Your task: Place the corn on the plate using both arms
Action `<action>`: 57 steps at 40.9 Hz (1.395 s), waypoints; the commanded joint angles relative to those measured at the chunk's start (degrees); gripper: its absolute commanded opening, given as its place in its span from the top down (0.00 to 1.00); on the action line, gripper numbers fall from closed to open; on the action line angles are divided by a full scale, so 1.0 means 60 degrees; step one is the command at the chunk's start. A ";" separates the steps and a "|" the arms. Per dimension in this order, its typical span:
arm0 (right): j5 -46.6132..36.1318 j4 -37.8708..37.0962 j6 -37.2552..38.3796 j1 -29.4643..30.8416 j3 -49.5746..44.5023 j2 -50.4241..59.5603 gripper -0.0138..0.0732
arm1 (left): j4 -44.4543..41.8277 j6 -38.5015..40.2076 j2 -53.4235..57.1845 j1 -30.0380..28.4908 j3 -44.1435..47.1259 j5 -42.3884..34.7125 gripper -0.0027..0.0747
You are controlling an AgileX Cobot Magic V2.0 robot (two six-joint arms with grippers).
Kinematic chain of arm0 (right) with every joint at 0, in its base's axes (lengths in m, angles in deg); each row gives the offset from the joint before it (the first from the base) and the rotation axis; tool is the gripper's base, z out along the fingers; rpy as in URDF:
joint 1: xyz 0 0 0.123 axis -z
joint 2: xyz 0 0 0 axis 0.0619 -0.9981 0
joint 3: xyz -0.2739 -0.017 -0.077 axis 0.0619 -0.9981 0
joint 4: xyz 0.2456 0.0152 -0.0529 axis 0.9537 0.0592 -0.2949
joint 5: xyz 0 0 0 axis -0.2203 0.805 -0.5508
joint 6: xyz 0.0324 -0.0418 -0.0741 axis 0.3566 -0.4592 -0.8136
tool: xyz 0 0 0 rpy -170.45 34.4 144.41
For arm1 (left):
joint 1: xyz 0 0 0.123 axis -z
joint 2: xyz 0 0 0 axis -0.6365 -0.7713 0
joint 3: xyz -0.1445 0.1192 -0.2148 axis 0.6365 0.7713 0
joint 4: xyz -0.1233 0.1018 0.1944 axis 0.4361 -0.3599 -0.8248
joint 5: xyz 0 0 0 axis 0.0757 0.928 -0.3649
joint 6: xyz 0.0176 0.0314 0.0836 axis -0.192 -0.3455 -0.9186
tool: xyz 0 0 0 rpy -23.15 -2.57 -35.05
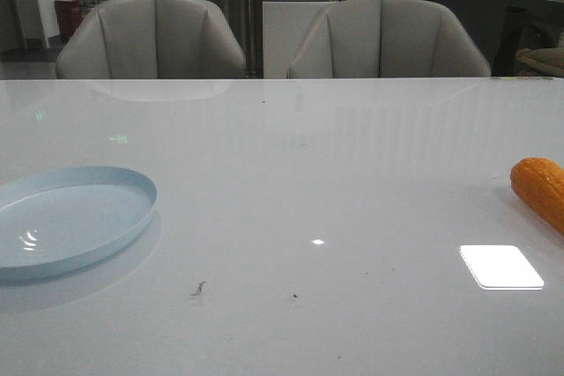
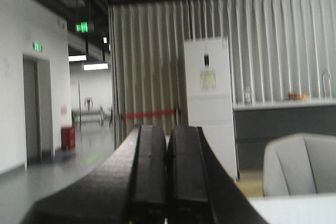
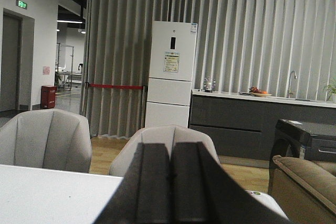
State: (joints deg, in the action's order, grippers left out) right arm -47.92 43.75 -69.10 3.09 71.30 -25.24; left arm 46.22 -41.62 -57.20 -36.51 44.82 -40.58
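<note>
Plate (image 1: pixel 70 217) cut off at left edge, corn (image 1: pixel 541 189) cropped at right

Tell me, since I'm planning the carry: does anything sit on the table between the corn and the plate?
Nothing visible does. In the front view the corn lies at the right edge and the plate at the left, with only bare table between them. Neither arm shows there.

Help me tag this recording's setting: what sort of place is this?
Probably an office break room or pantry doubling as a test space: a white fridge beside a counter with a sink tap, upholstered chairs at a glossy table, and green exit signs.
</note>
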 commanded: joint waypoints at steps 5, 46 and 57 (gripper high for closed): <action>0.1090 0.0015 0.0025 -0.0005 0.2745 -0.2667 0.78 | -0.0872 0.0036 -0.1904 -0.0024 -0.2242 0.0516 0.84; 0.3059 0.0044 0.0025 -0.0005 0.3722 -0.7323 0.21 | 0.0791 0.0077 -0.6845 -0.0024 -0.2738 0.2749 0.26; 0.4563 0.0116 0.0886 -0.0005 0.3893 -0.8531 0.21 | 0.0875 0.0169 -0.8783 -0.0081 -0.4827 0.5196 0.26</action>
State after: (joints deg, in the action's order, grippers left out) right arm -20.74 43.97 -66.34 3.09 92.26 -74.44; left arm 50.58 -41.62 -105.93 -36.51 21.51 -10.03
